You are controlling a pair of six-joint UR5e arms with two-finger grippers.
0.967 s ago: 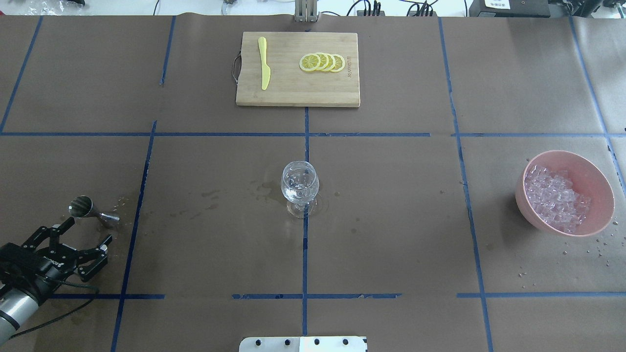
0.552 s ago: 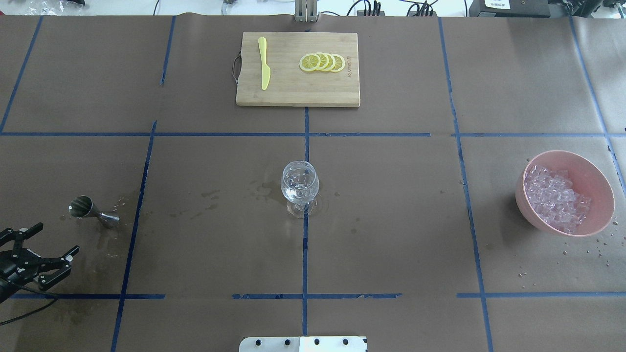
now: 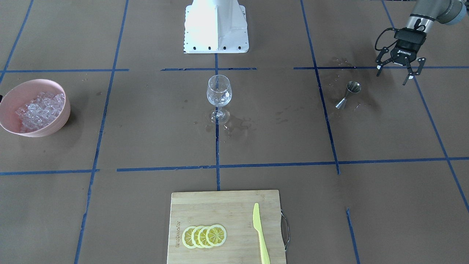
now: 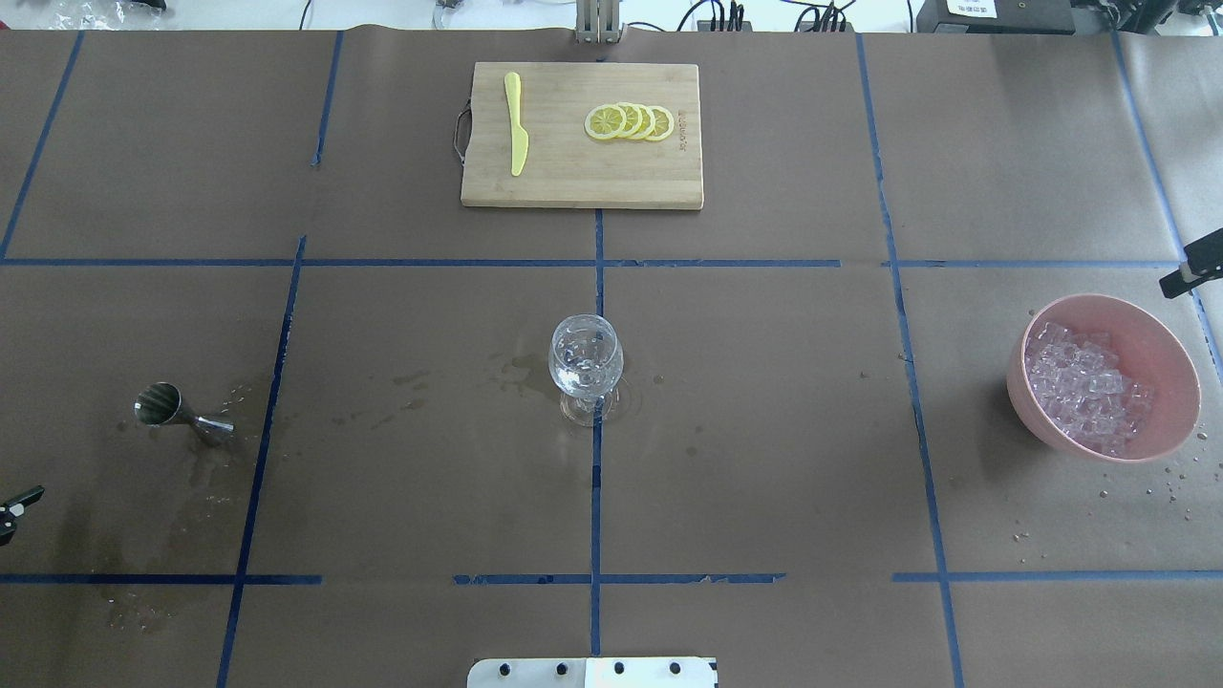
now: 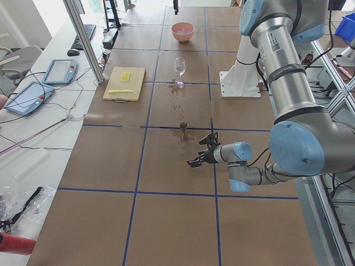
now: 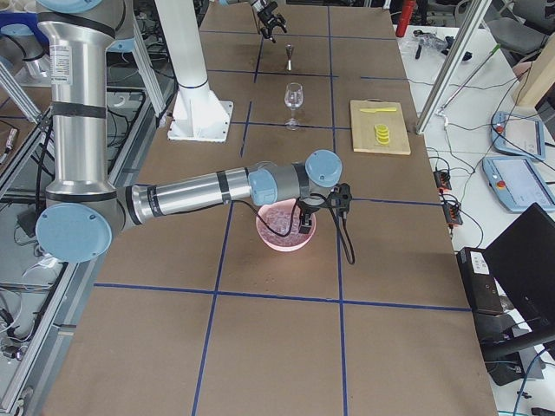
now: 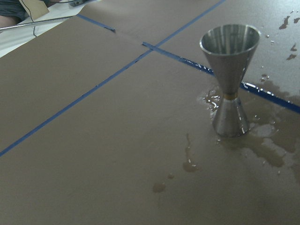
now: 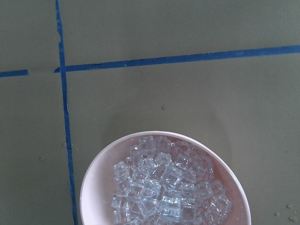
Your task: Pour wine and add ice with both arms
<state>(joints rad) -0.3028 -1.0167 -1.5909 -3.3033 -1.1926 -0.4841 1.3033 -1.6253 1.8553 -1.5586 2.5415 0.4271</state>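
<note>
A clear wine glass (image 4: 586,363) stands upright at the table's centre, with only clear droplets inside; no dark wine shows. A steel jigger (image 4: 177,411) stands upright on a wet patch at the left and shows at the upper right of the left wrist view (image 7: 229,79). My left gripper (image 3: 398,72) is open and empty, apart from the jigger on the robot's side. A pink bowl (image 4: 1175,382) holds a heap of ice (image 4: 1084,387) at the right. My right gripper (image 6: 303,225) hangs over the bowl; its fingers do not show in the right wrist view, but it is open.
A wooden cutting board (image 4: 573,182) at the far centre carries a yellow knife (image 4: 516,124) and lemon slices (image 4: 631,122). The white stand (image 3: 216,25) is at the robot's edge. Wet stains lie around the glass and the jigger.
My left gripper has drawn back from beside the jigger and almost left the overhead view at the left edge. A black part of the right gripper has come in at the right edge.
</note>
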